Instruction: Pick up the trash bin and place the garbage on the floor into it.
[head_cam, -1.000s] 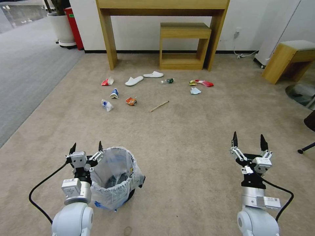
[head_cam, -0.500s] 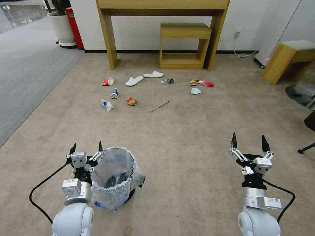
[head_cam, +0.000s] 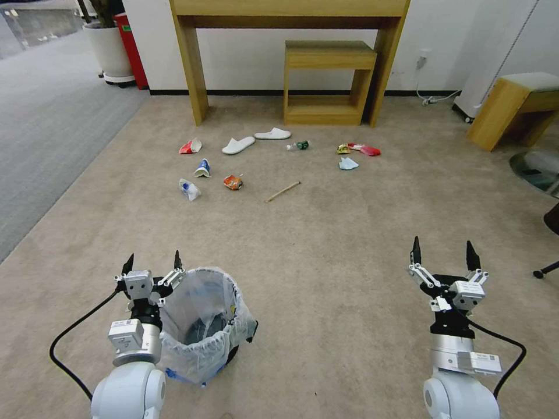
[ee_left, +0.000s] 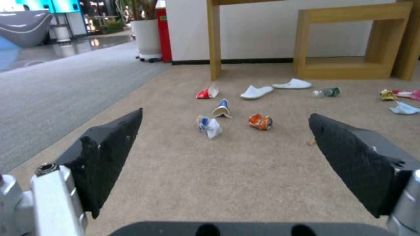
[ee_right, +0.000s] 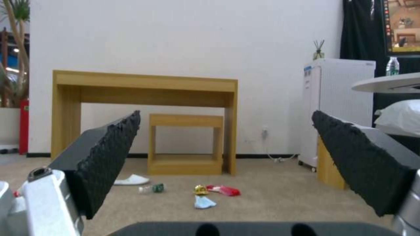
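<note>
On the robot's left, low over the beige carpet (head_cam: 326, 250), the left gripper (head_cam: 151, 263) hovers with its black fingers spread apart and nothing between them. Just beside it, toward the robot's middle, stands the trash bin (head_cam: 204, 326), a small black bin with a crinkled clear bag folded over its rim; the gripper's inner finger is right at the bag's edge (whether it touches cannot be told). Well ahead of both, the garbage lies scattered on the carpet before a wooden table (head_cam: 288, 11): a crushed red-white cup (head_cam: 190, 146), a blue-white cup (head_cam: 202, 167), a clear plastic piece with blue print (head_cam: 189, 188), an orange can (head_cam: 232, 182), two white slippers (head_cam: 237, 144), a wooden stick (head_cam: 283, 191), a small bottle (head_cam: 298, 145), a yellow and a red wrapper (head_cam: 360, 149) and a pale blue scrap (head_cam: 347, 164). Over on the robot's right, far from the bin, the right gripper (head_cam: 443, 256) hangs above bare carpet, fingers likewise wide apart and empty
</note>
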Controlling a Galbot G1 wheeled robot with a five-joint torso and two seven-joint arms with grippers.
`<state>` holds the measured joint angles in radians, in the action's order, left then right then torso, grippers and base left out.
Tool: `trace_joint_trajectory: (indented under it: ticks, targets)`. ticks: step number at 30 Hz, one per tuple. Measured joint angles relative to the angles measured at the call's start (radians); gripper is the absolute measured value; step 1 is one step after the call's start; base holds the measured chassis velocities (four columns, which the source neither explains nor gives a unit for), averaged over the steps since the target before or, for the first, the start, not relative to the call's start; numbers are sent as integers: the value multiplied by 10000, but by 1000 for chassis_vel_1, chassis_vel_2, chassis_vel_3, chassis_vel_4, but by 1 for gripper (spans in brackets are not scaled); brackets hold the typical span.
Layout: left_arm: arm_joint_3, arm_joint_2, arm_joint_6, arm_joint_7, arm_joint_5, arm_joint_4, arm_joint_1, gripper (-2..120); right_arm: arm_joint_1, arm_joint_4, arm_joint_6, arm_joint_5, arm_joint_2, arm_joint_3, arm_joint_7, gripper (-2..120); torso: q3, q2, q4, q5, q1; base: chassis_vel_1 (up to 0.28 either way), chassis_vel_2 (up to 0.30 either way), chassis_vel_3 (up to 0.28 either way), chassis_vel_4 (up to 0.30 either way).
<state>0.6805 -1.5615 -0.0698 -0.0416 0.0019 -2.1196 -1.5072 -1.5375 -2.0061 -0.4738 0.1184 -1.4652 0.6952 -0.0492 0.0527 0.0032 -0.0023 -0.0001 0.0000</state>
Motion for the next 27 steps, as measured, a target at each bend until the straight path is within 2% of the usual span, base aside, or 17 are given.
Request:
trace_joint_trajectory:
  ticks: [11, 18, 22, 25, 26, 27]
  targets:
    - [2, -6, -7, -41, 83, -61, -59, 100, 1, -11, -136, 66, 31, -13, -26, 100, 0, 0, 0, 1, 0, -31, 24, 40, -30]
    - [-96, 316, -728, -488, -262, -296, -169, 100, -72, -48, -134, 156, 177, -4, -20, 100, -1, 0, -1, -1, 0, 0, 0, 0, 0]
    - [-138, 648, -1278, -926, -755, -534, -238, 100, -115, -39, -111, 135, 246, 12, -19, 100, -1, 0, -1, 0, 0, 0, 0, 0, 0]
    - [-361, 1182, -2114, -2000, -1992, -972, -442, 100, -200, -44, 0, 149, 315, -22, -44, 100, -1, 0, 0, 1, 0, 0, 0, 0, 0]
    - [-361, 1182, -2114, -2000, -1992, -972, -442, 100, -200, -44, 0, 149, 315, -22, -44, 100, -1, 0, 0, 1, 0, 0, 0, 0, 0]
    - [-420, 1422, -2469, -2411, -2427, -1125, -529, 100, -208, -43, 16, 158, 340, -22, -58, 100, 0, 0, 0, -2, 0, 0, 0, 0, 0]
